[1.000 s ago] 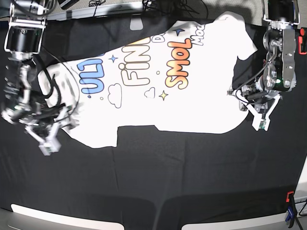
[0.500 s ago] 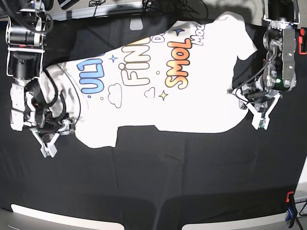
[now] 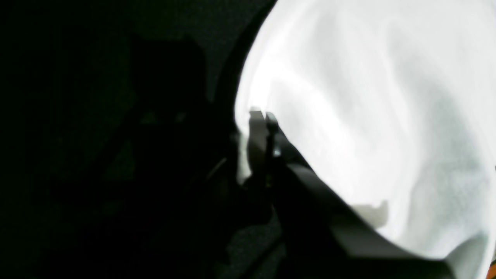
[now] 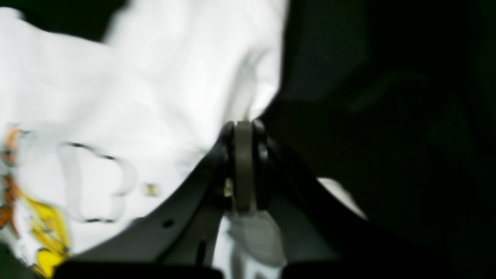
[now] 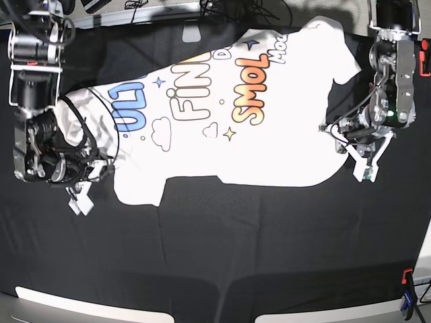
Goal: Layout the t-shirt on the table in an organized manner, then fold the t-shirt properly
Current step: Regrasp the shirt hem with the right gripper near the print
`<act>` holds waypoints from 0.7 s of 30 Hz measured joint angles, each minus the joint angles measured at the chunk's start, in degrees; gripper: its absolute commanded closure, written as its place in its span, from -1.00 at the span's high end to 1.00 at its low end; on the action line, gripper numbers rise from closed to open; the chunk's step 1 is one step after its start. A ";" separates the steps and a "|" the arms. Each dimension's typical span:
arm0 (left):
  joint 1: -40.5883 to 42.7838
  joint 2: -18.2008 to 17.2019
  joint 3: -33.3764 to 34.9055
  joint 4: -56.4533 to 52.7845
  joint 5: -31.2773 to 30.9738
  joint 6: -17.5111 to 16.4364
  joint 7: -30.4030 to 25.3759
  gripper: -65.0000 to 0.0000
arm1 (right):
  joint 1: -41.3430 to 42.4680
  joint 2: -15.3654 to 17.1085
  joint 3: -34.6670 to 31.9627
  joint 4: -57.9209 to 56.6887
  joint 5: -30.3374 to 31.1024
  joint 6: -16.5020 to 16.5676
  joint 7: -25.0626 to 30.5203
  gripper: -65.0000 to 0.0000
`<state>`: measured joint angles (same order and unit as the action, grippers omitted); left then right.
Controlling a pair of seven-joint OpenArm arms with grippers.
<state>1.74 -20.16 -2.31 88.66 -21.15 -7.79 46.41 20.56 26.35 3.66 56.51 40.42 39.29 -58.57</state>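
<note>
Left wrist view: the left gripper (image 3: 262,116) is seen with jaws pressed together on the white edge of the t-shirt (image 3: 368,116), above the dark table (image 3: 97,155).

Right wrist view: the right gripper (image 4: 243,133) is shown fully closed, and a fold of white cloth appears to be pinched at its tips; a second ago these jaws were spread wide.

Base view: the t-shirt (image 5: 222,134) is spread print-up and askew across the table (image 5: 222,256). The right gripper (image 5: 79,202) has been brought in to the shirt's edge, while the left gripper (image 5: 363,171) remains unmoved at the opposite edge. With both edges apparently held, stretching and squaring of the garment is judged possible next.
</note>
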 measured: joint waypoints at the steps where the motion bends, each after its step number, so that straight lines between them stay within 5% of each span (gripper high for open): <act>1: 0.00 0.00 0.00 0.00 0.02 0.00 0.02 -1.00 | -1.03 -0.02 -0.02 2.91 0.07 0.15 -0.02 -1.00; 9: 0.00 0.00 0.00 0.00 0.13 -0.02 0.02 -1.00 | -11.98 0.09 0.07 32.24 0.92 0.39 -2.64 -1.00; 18: 0.00 0.00 0.00 0.00 0.15 -0.02 0.02 -1.00 | -29.70 0.13 0.11 48.35 -13.94 0.37 -6.51 -1.00; 21: 0.00 0.00 0.00 0.00 0.13 -0.02 0.00 -1.00 | -36.44 0.11 -0.11 50.14 -19.80 0.63 0.70 -1.00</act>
<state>1.74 -20.16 -2.31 88.66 -21.02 -7.81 46.41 -15.88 26.46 3.55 106.65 20.62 39.92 -57.87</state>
